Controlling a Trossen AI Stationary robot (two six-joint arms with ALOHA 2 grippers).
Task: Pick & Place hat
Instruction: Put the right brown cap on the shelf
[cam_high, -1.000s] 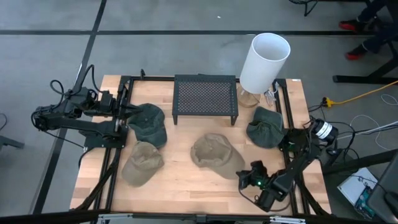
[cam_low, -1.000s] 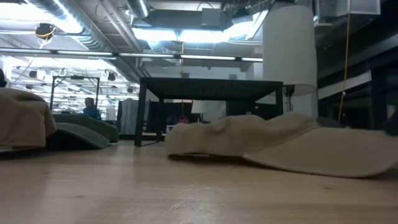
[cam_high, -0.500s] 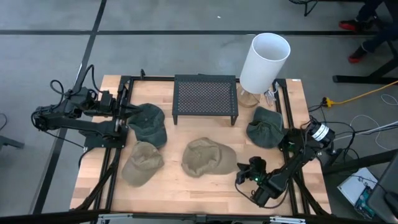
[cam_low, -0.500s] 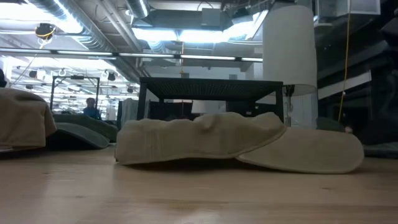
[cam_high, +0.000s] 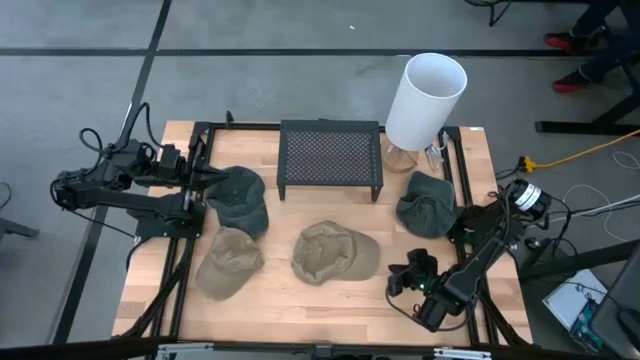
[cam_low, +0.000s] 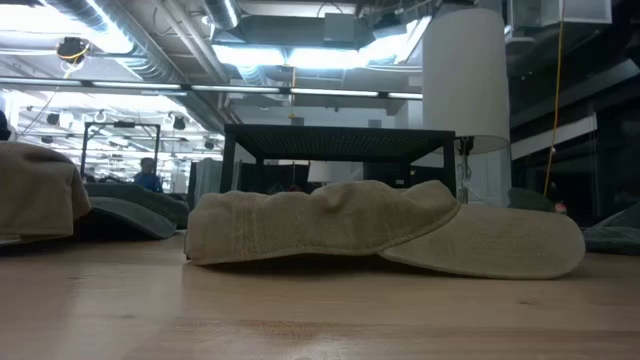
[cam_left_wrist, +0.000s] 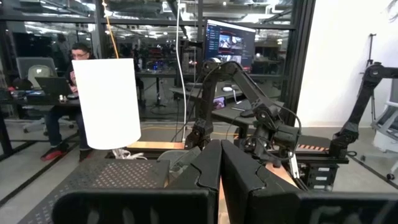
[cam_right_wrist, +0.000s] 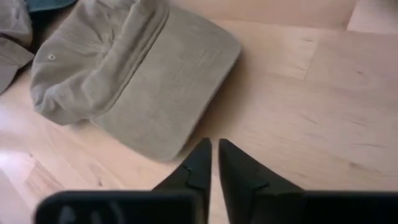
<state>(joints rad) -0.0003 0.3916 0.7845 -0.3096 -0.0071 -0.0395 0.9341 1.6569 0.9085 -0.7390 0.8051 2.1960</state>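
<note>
Tan corduroy cap (cam_high: 335, 252), curved brim, slatted wooden table (cam_high: 300, 305)

Middle hat (cam_high: 335, 252) — left of right tool (cam_high: 400, 279).

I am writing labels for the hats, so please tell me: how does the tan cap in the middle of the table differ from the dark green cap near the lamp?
The middle tan cap is light khaki; the green cap beside the white lamp is dark olive. The tan cap lies out on open wood in front of the black mesh stand, its brim toward the right gripper; the green cap sits at the table's right edge, against the rail. Both lie flat, and neither is held.
</note>
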